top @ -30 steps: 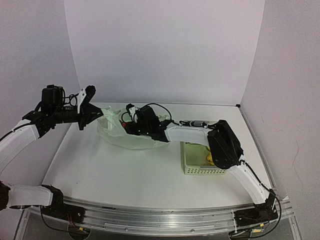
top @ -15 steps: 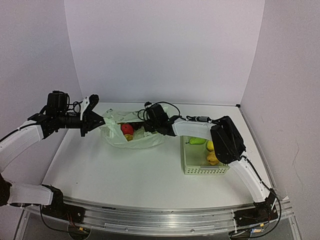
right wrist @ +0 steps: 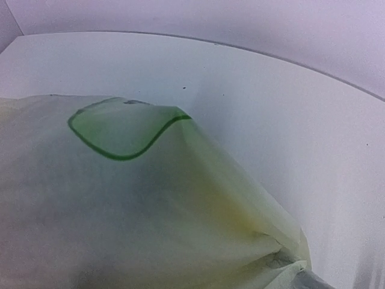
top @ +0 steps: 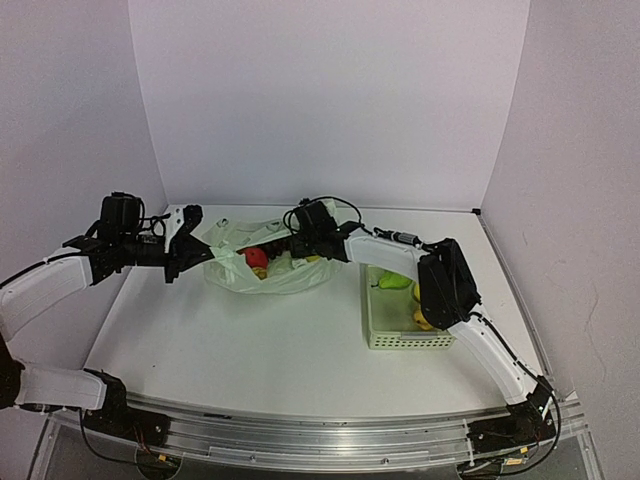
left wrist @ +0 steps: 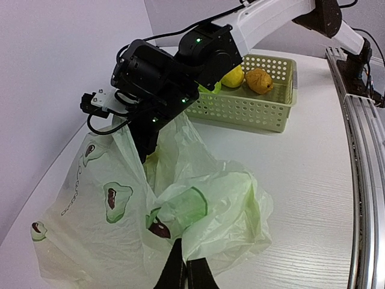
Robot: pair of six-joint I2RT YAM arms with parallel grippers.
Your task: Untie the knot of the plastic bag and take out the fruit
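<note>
From the top view, the plastic bag (top: 285, 278) lies at the far middle of the table, its long axis running left to right between the two arms. The left gripper (top: 183, 247) pulls at its left edge. The right gripper (top: 287, 247) dips into the mouth, just right of a glossy red apple (top: 255, 257), so it is the nearer to the fruit. A rigid lattice basket (top: 400, 342) sits to the right.

In the left wrist view, its own fingers are pinched together on thin, crinkled translucent film. Whether the right fingers are spread or holding anything, I cannot tell.

The right wrist view shows only slack pale green film close up, with no fingers visible.
</note>
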